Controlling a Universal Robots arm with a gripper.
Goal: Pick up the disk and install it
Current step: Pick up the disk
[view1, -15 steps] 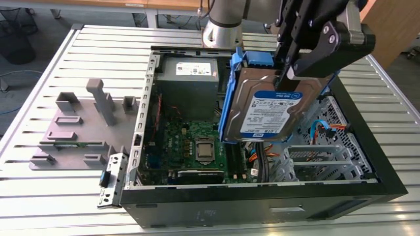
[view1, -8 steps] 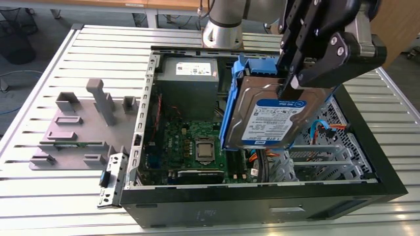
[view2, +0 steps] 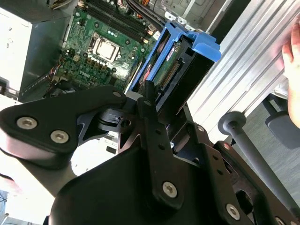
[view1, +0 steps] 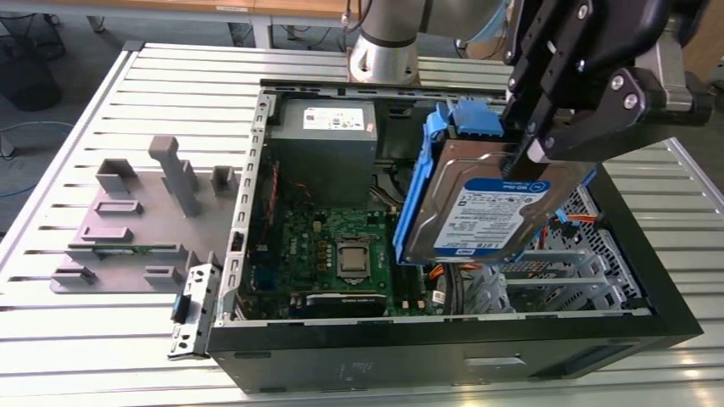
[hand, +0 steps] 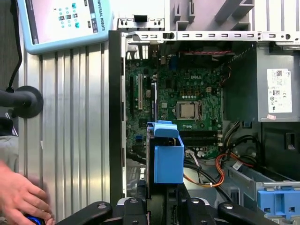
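Observation:
The disk (view1: 476, 212), a silver drive with a white-and-blue label and blue side rails, hangs tilted on edge above the open computer case (view1: 453, 326). It is over the case's right half in the exterior view, between the motherboard (view1: 339, 250) and the metal drive cage (view1: 565, 263). My black gripper (view1: 531, 157) is shut on the disk's upper edge. In both wrist views the disk's blue rail (view2: 180, 61) (hand: 168, 154) sticks out beyond my gripper (view2: 154, 93) (hand: 161, 199), with the motherboard (hand: 187, 103) behind it.
A grey power-supply box (view1: 322, 127) fills the case's far corner. Orange cables (hand: 211, 173) and a blue carrier (hand: 276, 201) lie near the cage. A grey fixture plate (view1: 136, 220) lies on the slatted table. A person's hand (hand: 21, 199) and a teach pendant (hand: 65, 21) are beside the case.

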